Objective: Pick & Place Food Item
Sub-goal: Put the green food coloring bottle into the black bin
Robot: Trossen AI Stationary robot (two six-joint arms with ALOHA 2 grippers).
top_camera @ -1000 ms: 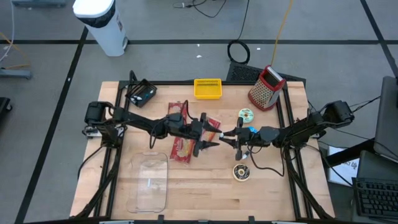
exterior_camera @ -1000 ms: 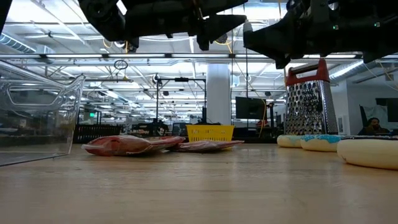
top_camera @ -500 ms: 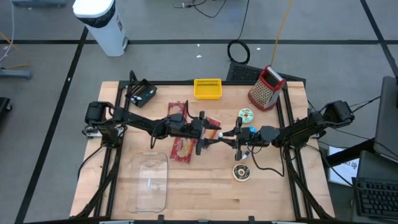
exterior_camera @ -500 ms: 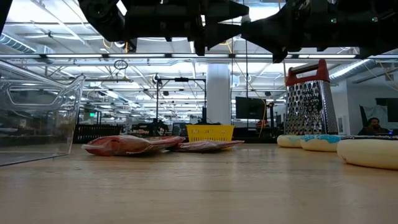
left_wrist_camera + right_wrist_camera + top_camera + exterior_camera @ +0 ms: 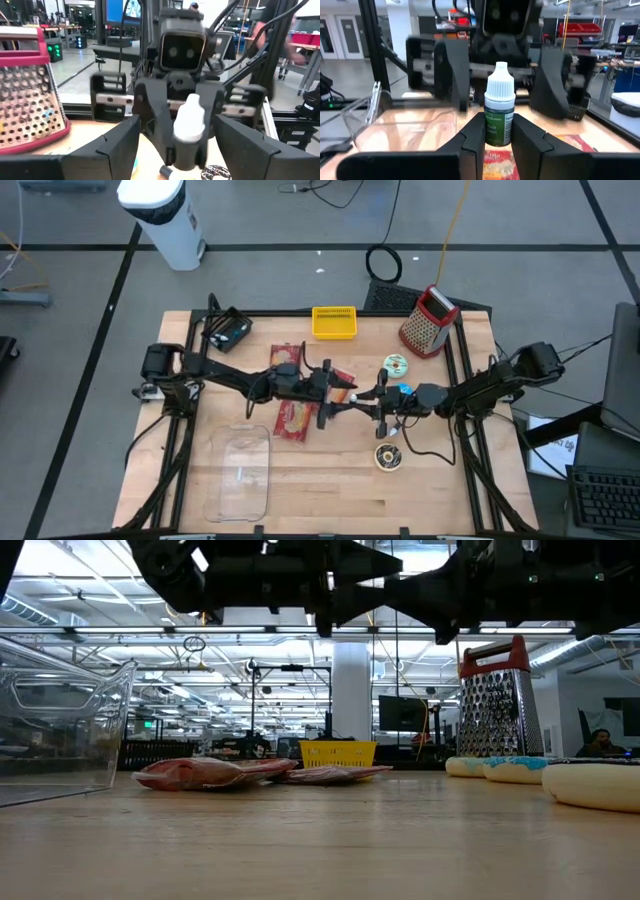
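The right gripper (image 5: 497,137) pinches a small green dropper bottle (image 5: 499,110) with a white cap, holding it upright above the middle of the table (image 5: 330,490). Facing it, the left gripper (image 5: 338,397) has its fingers (image 5: 107,150) spread wide on either side of the bottle, not touching it. Below the two arms lie red food packets (image 5: 292,417). A clear tub (image 5: 240,472), a yellow basket (image 5: 334,322) and a grater (image 5: 428,320) stand farther off.
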